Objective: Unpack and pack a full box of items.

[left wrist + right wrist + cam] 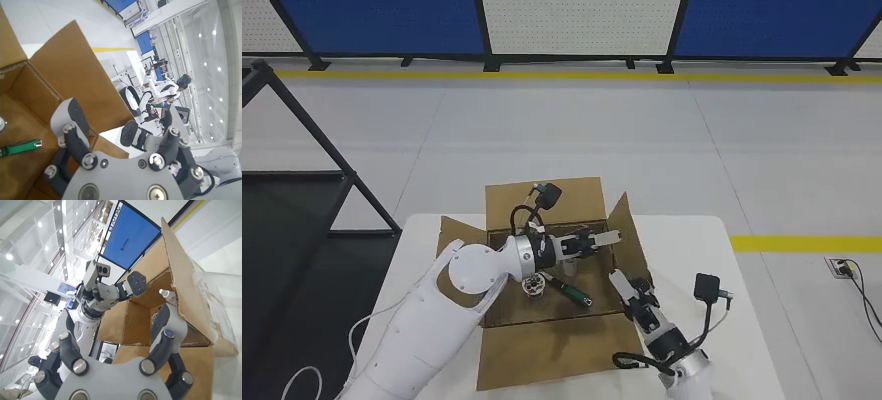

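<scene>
Your left gripper (600, 241) hangs wide and empty over the far-right part of the open box (504, 200). Your right gripper (630, 285), also wide and empty, sits just beside the box's right flap. This looks like the unpacking step. The green-handled screwdriver (571, 291) lies flat on the box floor, its long axis running far-left to near-right, handle seemingly near-right. Next, fold the right flap outward.

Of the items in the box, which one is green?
The screwdriver, lying flat on the box floor: its handle is green and black. The bottle is pale and the round piece silvery.
</scene>
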### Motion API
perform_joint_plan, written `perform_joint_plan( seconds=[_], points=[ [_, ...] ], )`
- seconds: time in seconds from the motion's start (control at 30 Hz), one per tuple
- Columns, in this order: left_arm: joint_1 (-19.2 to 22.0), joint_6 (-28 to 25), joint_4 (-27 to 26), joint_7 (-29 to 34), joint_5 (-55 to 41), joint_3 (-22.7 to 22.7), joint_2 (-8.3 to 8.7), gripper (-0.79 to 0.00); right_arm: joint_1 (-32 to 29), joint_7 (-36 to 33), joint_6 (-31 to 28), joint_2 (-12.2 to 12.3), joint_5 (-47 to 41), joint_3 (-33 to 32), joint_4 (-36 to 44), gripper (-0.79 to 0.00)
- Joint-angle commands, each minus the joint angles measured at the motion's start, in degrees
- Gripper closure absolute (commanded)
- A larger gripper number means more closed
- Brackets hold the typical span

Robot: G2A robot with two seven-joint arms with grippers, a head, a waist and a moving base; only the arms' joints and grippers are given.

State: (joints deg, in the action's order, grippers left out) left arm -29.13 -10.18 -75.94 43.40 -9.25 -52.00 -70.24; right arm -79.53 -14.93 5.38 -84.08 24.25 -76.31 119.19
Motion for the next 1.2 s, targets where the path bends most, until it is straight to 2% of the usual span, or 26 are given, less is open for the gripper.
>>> perform_joint_plan(
  seconds=[0.0, 0.2, 0.5, 0.9, 1.17],
  points=[
    [-3.2, -0.3, -2.6, 0.4, 0.2, -2.6, 0.92, -0.785, 1.8, 0.5, 0.4, 0.0, -0.7, -0.6, -2.3, -0.785],
    [-13.6, 1.4, -12.4, 1.6, 3.0, -10.8, 3.68, -0.785, 7.2, 1.9, 1.9, -0.3, -3.2, -0.2, -8.5, -0.785],
    [-26.0, 1.9, -20.0, 2.4, 2.6, -20.1, 6.03, -0.785, 10.4, 1.8, 3.4, -0.2, -4.3, -0.6, -13.8, -0.785],
    [-36.8, -0.7, -24.8, -6.2, 2.3, -28.2, 7.05, -0.785, 10.3, 1.5, 5.2, 0.2, -6.2, -2.8, -16.1, -0.785],
    [-40.3, -0.5, -25.1, -6.7, 2.4, -32.3, 7.63, -0.785, 9.5, -1.9, 5.5, 0.6, -6.7, -2.8, -15.9, -0.785]
  ],
)
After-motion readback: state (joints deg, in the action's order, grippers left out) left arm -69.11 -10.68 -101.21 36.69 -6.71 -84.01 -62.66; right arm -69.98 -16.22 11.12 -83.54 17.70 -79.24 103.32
